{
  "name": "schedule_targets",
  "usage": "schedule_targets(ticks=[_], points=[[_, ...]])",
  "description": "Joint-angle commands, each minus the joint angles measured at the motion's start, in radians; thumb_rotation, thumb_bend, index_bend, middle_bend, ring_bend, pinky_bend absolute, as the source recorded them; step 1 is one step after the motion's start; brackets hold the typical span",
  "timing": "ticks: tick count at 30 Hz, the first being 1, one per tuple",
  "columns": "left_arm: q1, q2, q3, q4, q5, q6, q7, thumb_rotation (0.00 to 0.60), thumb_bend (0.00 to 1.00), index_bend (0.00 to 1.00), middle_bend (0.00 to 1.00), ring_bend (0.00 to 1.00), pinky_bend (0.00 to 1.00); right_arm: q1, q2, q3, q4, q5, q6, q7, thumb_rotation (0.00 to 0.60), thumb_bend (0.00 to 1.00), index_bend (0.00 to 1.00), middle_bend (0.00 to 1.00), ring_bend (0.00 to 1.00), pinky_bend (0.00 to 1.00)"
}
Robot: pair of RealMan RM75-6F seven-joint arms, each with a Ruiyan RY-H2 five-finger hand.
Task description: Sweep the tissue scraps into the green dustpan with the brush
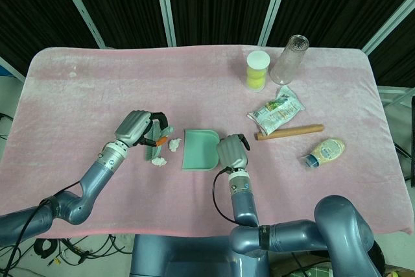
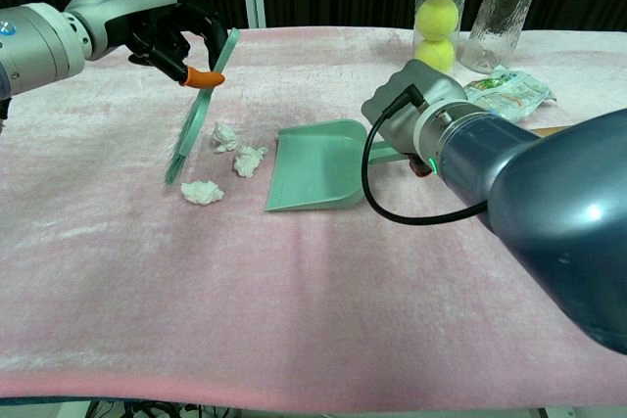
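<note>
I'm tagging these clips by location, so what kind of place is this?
Probably a robot lab or test cell, not a home. A table under a pink cloth stands before dark curtain panels with metal frames, cables hang below the table's front edge, and props like a tennis ball tube are laid out.

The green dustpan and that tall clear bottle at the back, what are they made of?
The green dustpan looks like moulded plastic: one even mint colour, smooth matte surface, thin raised rim. The tall clear bottle is see-through with a rippled, textured wall; that could be glass or hard clear plastic, and the pictures do not settle which.
</note>
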Motion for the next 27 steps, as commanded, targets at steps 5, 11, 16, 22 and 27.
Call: schedule_targets(ticks=[5, 11, 16, 22, 27], points=[[-0.003, -0.003, 0.001, 0.003, 0.001, 0.0, 0.002, 0.6, 0.53, 0.76, 0.85, 0.85, 0.95, -0.002, -0.001, 0.0, 0.005, 0.0, -0.003, -0.001, 0.6, 0.67, 0.9, 0.84, 0.85, 0.69], [-0.001, 0.0, 0.003, 0.002, 0.002, 0.001, 0.001, 0.6, 0.53, 0.76, 0.85, 0.85, 0.95, -0.004, 0.0, 0.001, 0.003, -0.003, -0.002, 0.0, 0.6, 0.67, 0.9, 0.84, 0.85, 0.69], [-0.004, -0.005, 0.005, 0.006, 0.003, -0.005, -0.001, 0.6, 0.53, 0.76, 0.85, 0.85, 0.95, -0.005, -0.002, 0.0, 0.005, -0.003, -0.003, -0.001, 0.6, 0.67, 0.9, 0.84, 0.85, 0.69], [-0.009, -0.014, 0.008, 0.017, 0.006, -0.012, -0.005, 0.6, 0.53, 0.76, 0.85, 0.85, 0.95, -0.005, -0.005, 0.001, 0.013, 0.001, -0.006, -0.005, 0.6, 0.67, 0.9, 0.84, 0.85, 0.69], [-0.009, -0.017, 0.01, 0.027, 0.005, -0.016, -0.011, 0.6, 0.53, 0.76, 0.85, 0.85, 0.95, -0.006, -0.007, 0.001, 0.018, 0.0, -0.008, -0.006, 0.6, 0.67, 0.9, 0.84, 0.85, 0.69]])
